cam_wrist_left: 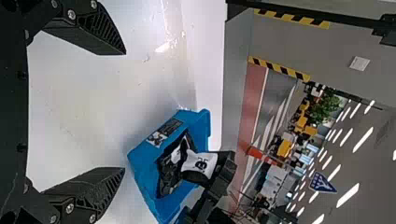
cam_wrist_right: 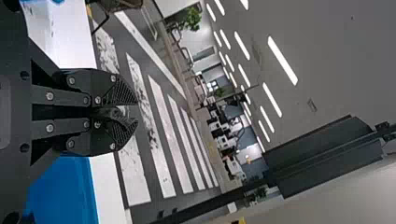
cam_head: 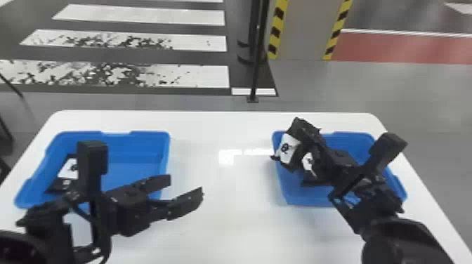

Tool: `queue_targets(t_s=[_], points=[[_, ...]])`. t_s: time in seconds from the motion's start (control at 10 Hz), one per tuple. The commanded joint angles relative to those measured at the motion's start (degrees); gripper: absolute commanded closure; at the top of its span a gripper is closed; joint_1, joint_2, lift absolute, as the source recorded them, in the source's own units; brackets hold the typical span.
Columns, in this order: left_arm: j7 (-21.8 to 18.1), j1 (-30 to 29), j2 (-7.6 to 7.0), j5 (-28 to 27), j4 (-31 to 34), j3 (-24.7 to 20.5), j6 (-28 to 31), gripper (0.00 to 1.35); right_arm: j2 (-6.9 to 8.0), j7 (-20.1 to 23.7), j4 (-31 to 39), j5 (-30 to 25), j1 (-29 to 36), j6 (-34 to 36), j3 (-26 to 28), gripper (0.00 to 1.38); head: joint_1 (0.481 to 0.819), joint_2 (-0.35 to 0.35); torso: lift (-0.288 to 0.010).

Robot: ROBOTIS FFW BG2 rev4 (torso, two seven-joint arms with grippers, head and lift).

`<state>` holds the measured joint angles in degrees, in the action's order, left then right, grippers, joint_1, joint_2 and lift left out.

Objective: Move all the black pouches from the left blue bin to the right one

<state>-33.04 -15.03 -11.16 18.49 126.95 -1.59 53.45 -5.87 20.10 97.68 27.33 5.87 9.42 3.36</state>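
Nearest, the left gripper [cam_head: 185,189] is over the white table [cam_head: 224,217], its two fingers spread wide with nothing between them and pointing toward the robot's right. To the left of those fingertips and a little beyond them lies the left blue bin [cam_head: 140,145]; at its left side is at least one black pouch [cam_head: 56,186] with a white label, partly hidden by the left arm. Well apart from the left claw, on its right, the right gripper [cam_head: 308,137] has its fingers pressed close together, pinching a labelled pouch [cam_head: 288,151] that hangs just below the tips. Under that claw is the right blue bin [cam_head: 354,140], and the held pouch is above the bin's left side. More black pouch material [cam_head: 314,179] with white on it lies inside the bin, below the right claw; how many pouches that makes, I cannot tell. Beyond both claws and the table's far edge, a thin black post [cam_head: 257,70] stands on the floor, with white crossing stripes [cam_head: 196,75] to its left and a yellow-and-black edged panel [cam_head: 302,31] to its right.
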Motion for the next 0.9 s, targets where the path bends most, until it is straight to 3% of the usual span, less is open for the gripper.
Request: queue_targets(t_s=[0.0,0.1,0.2,0.3,0.4,0.7,0.8], points=[[0.0,-0.9,0.08,0.0,0.4,-2.2,-0.2,0.17,-0.37,-0.4,-3.7,-4.9,-2.2,0.0,3.8,1.27,0.695,-0.103,-0.14],[0.0,-1.3,0.26,-0.1,0.7,-3.5,-0.3,0.17,-0.72,-0.9,-6.6,-8.9,-3.9,0.0,5.8,1.25,0.695,-0.123,-0.14],[0.0,-1.3,0.35,-0.6,0.8,-4.8,-0.3,0.16,-0.81,-2.1,-7.9,-12.9,-4.3,0.0,7.6,0.91,0.695,-0.146,-0.14],[0.0,-1.3,0.35,-0.8,0.8,-6.2,-0.4,0.17,-0.81,-2.8,-8.6,-14.9,-4.1,-0.8,8.3,0.45,0.695,-0.166,-0.14],[0.0,-1.1,0.35,-1.4,0.9,-7.4,-0.4,0.16,-0.81,-3.3,-7.8,-15.2,-2.5,-2.1,8.4,0.15,0.695,-0.172,-0.14],[0.3,0.7,0.0,-5.6,0.9,-12.5,1.7,0.16,1.48,-5.2,2.9,-17.5,7.2,-5.1,8.3,0.11,0.695,-0.145,-0.14],[0.3,1.8,-0.97,-8.0,0.7,-13.8,3.8,0.16,2.89,-6.2,7.3,-18.4,11.6,-5.6,8.3,0.11,0.695,-0.114,-0.14]])
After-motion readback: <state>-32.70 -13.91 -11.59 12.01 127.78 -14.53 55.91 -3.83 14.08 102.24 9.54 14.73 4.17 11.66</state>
